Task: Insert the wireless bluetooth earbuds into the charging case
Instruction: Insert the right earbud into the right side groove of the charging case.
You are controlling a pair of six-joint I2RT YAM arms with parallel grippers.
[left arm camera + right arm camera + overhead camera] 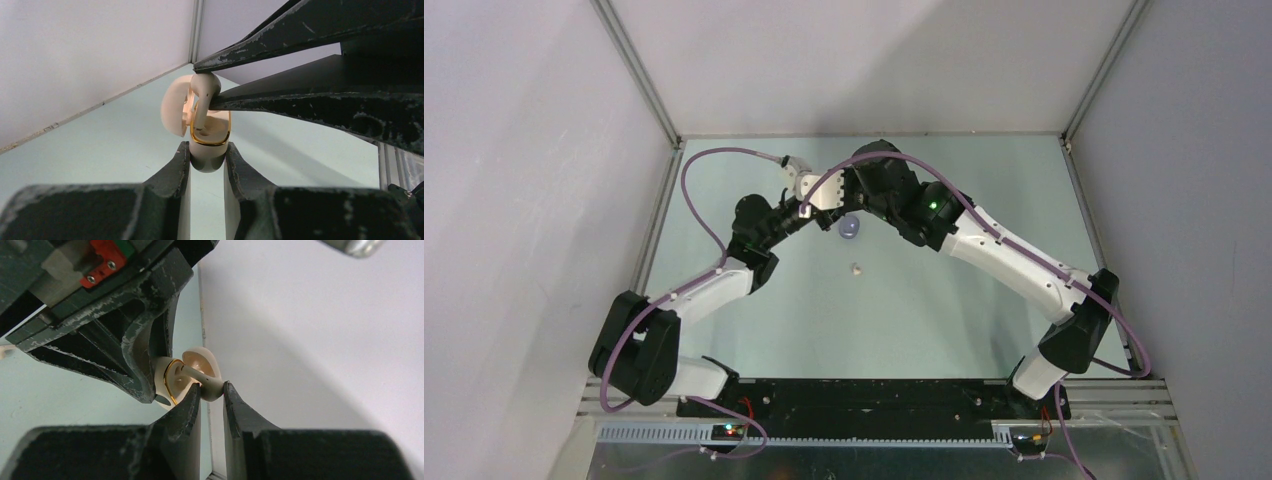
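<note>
I count one cream case (209,152), open, in my left jaws. There are two cream buds: one cream earbud (204,86) pinched in my right jaws, and a second cream earbud (856,269) on the counter (944,320) just short of both jaws. One purple rounded piece (850,228) lies right beneath them.

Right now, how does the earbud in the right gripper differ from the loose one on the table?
The held earbud is pinched in the right gripper; the loose earbud lies free on the table. The held earbud's stem reaches into the open cream case clamped by the left gripper; the loose earbud sits apart from it, toward the near edge. Both look cream.
</note>
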